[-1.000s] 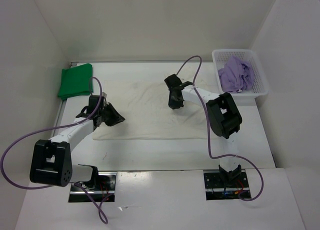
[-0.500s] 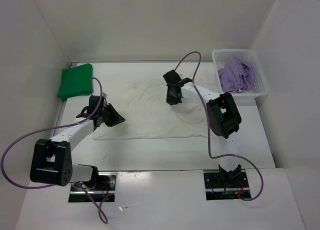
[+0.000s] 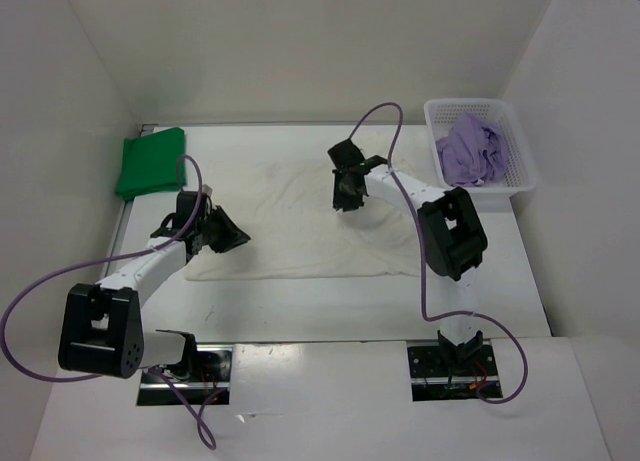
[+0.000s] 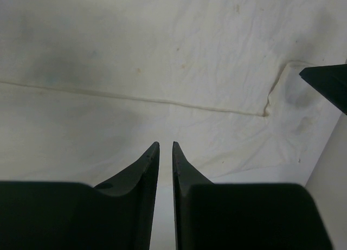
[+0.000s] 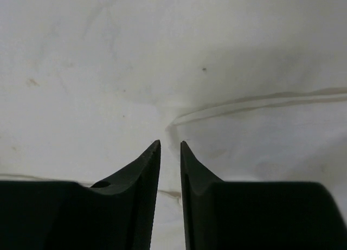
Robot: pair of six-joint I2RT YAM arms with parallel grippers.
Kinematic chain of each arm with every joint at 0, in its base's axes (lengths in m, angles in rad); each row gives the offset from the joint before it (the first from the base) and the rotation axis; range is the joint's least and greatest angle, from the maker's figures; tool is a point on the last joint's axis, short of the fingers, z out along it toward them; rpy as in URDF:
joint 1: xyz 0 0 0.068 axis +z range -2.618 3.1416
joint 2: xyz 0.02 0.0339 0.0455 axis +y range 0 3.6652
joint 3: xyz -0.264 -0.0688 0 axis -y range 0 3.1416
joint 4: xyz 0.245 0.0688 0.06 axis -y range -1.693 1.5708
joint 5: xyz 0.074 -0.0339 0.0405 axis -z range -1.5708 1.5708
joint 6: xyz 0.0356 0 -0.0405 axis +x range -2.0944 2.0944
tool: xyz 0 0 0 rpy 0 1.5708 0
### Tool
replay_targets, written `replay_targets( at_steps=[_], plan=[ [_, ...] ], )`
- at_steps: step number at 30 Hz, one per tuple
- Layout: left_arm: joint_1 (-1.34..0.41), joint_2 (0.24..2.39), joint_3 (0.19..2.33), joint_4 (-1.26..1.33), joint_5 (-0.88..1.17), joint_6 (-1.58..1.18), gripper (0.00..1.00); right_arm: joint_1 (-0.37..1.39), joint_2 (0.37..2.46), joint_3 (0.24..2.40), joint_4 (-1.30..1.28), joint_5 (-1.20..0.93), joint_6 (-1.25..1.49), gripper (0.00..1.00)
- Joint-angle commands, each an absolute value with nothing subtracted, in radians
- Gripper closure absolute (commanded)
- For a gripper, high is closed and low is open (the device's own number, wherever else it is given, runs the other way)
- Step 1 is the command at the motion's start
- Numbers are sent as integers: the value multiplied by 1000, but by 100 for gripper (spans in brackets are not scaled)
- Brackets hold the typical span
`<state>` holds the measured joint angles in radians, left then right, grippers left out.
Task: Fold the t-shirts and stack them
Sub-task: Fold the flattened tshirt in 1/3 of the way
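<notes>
From above, we see the white t-shirt (image 3: 300, 226) spread out flat in the middle of the desk (image 3: 300, 303). Its near edge runs almost straight, and a bare strip of desk lies between that edge and the bottoms of the arms. The green t-shirt (image 3: 150, 163) sits folded at the far left corner, close to the desk's left edge and apart from the white one. The purple t-shirt (image 3: 472, 149) lies bunched up inside the basket (image 3: 470, 104) at the far right corner. There is bare desk between the white t-shirt's right edge and the basket. The left fingers (image 3: 238, 239) are over the white t-shirt's left part. The right fingers (image 3: 343, 207) point down over its far middle part. White walls stand close on the left, the back and the right.

From the left wrist, we see the left fingers with only a thin gap between the tips, and nothing in that gap. The white t-shirt fills the view past them. A long hem line (image 4: 135, 98) runs across it and ends at a small bump on the right. A bit of bare desk shows at the lower right.

From the right wrist, we see the right fingers with a narrow gap too, a little wider, and nothing held. Under them lies the white t-shirt, with a folded edge (image 5: 260, 101) running off to the right from just past the tips.
</notes>
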<state>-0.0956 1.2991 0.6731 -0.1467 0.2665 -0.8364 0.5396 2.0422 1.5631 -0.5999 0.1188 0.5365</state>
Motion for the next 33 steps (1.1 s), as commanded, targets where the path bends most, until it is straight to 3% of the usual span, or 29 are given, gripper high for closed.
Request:
replay_targets(
  at_steps=[1,3,8,10,12,21,23,33],
  plan=[
    [-98,1264,666,-123,264,-839,78,454,1938,1551,-595,100,505,76],
    [-98,1264,666,-114,264,-839,77,430,1950,1551,-595,91,480,87],
    [-98,1284,666,-104,284,-839,77,430,1990,1531,-595,55,468,85],
    [-98,1295,675,-104,295,-830,77,430,1962,1480,-586,64,483,96],
    [-98,1304,675,-120,295,-821,77,430,1890,1407,-548,74,506,100],
    [-98,1322,664,-133,313,-810,77,267,1839,1295,-497,99,531,100],
    [-98,1322,673,-133,313,-810,77,223,1830,1325,-485,62,511,89],
    [-98,1331,664,-114,322,-810,77,160,1939,1416,-509,107,485,64]
  ],
)
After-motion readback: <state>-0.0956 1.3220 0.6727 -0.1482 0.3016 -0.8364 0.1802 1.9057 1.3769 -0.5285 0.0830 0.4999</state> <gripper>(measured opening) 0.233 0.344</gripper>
